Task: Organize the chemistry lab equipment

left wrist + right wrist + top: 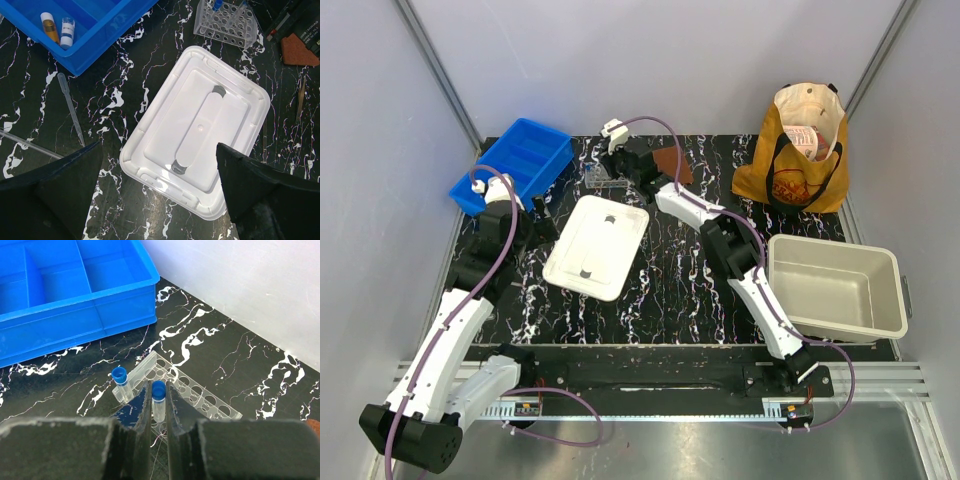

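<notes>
- A black desk (690,270) veined with white sits between pale grey walls.
- A blue tray (535,125) with compartments lies at the far left corner. A tan tote bag (790,165) stands at the far right, and a beige tub (835,290) lies near the right edge.
- A white lid (596,246) lies flat in the middle of the desk.
- The clear tube rack (200,395) rests on the desk near the far edge, just beside the blue tray and apart from it.
- The right pincer (158,390) reaches almost level over the rack, its fingers clamped on a blue-capped tube (158,400) held upright. The tube's lower end is hidden, so I cannot tell whether it sits in a hole.
- A second blue-capped tube (119,380) stands at the rack's left corner, leaning slightly.
- The left pincer (157,150) hangs by the left edge of the white lid with its fingers wide apart and nothing between them.
- In one compartment of the blue tray, an amber vial (50,27) and a white-capped clear vial (66,32) lie side by side.
- A clear pipette (70,107) lies on the desk between the tray and the lid, and a glass rod (30,145) lies to its left.
- A thin tool (300,102) lies on the desk to the right of the lid.
</notes>
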`<action>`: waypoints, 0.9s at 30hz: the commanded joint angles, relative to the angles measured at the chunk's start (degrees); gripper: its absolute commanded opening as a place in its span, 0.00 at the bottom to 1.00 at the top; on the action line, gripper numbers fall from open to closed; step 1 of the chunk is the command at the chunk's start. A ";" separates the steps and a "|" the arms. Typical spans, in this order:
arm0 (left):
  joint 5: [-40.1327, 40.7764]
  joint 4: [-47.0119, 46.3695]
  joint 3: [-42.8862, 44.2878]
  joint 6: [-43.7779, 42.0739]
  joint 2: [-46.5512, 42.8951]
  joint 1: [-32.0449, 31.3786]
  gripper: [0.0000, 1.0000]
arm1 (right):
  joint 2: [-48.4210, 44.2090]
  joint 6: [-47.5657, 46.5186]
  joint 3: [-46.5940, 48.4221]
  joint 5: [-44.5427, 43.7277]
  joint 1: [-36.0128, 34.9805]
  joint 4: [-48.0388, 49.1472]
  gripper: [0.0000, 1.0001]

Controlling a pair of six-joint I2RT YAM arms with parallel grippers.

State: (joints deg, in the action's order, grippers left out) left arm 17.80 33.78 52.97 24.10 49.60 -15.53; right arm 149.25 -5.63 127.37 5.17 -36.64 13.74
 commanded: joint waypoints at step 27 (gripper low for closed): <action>-0.23 -2.14 0.03 0.78 -0.47 -0.03 0.99 | 0.87 -0.44 2.71 0.19 -1.41 1.12 0.18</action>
State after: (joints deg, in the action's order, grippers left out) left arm 17.61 33.76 52.97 24.45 49.60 -15.51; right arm 150.10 -5.58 128.31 5.43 -37.45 13.67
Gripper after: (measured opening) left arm 0.988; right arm 0.180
